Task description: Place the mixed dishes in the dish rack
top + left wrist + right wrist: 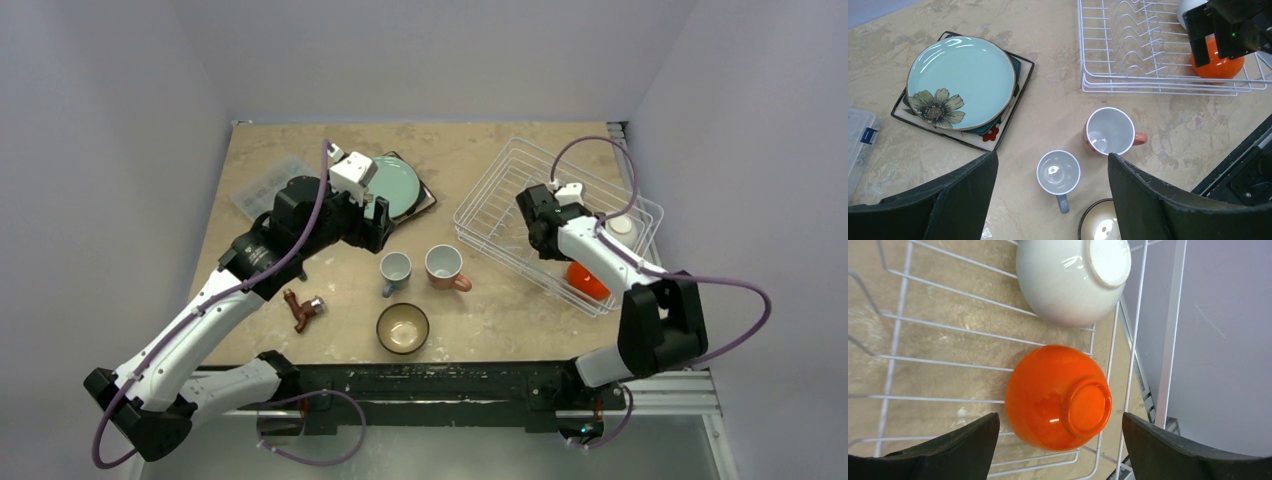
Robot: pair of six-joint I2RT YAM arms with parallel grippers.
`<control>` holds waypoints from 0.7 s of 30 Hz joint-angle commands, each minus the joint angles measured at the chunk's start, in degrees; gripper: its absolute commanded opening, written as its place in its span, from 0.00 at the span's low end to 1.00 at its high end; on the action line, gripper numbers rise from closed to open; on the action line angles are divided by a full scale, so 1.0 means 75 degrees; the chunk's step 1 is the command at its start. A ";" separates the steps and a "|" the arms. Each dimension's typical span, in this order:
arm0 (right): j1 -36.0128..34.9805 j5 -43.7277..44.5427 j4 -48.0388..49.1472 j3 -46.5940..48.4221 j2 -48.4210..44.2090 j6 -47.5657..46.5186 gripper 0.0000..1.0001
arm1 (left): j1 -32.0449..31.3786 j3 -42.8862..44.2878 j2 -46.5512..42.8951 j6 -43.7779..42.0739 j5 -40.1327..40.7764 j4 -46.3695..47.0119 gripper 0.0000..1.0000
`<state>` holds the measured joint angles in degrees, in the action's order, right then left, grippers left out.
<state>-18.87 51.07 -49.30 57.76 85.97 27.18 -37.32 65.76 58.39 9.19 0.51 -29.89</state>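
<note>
Right gripper (1059,440), jaws wide apart and empty, hangs over the orange bowl (1058,397), which lies upside down in the dish rack (1148,89) beside the inverted white bowl (1068,280). Left gripper (1052,156), likewise spread and holding nothing, hovers above the pale blue mug (1058,172) and pink mug (1110,131). Not yet loaded are both mugs, the dark brown bowl (402,328), and the teal plate (961,82) stacked on the square plate (998,135). The table (450,150) is beige and marbled, boxed in by plain pale walls.

Open table (447,165) mid-frame between teal plate (397,186) and dish rack (508,182). Just below, pale blue mug (395,268), pink mug (443,264) and dark brown bowl (403,328) block the way. White bowl (622,226) and orange bowl (590,284) fill the rack's right end.
</note>
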 commanded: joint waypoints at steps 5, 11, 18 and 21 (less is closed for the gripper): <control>-0.0048 -0.0990 0.0618 0.0035 -0.1303 -0.0261 0.88 | -0.0052 0.0222 -0.0134 -0.0061 -0.0028 0.0027 0.79; -0.0042 -0.1374 0.1033 -0.0059 -0.2043 -0.0321 0.86 | -0.0057 0.0241 -0.0145 0.0013 -0.0217 0.0036 0.79; -0.0044 -0.3642 0.1947 -0.0423 -0.3617 -0.0493 0.88 | -0.0054 0.0293 -0.0090 0.0103 -0.0454 0.0028 0.80; -0.0044 -0.5253 0.2565 -0.0681 -0.4326 -0.0396 0.91 | -0.0053 0.0298 -0.0015 0.0152 -0.0579 0.0024 0.80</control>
<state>-19.07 28.21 -37.89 54.63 58.81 24.34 -37.32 65.78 58.37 9.47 -1.80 -30.96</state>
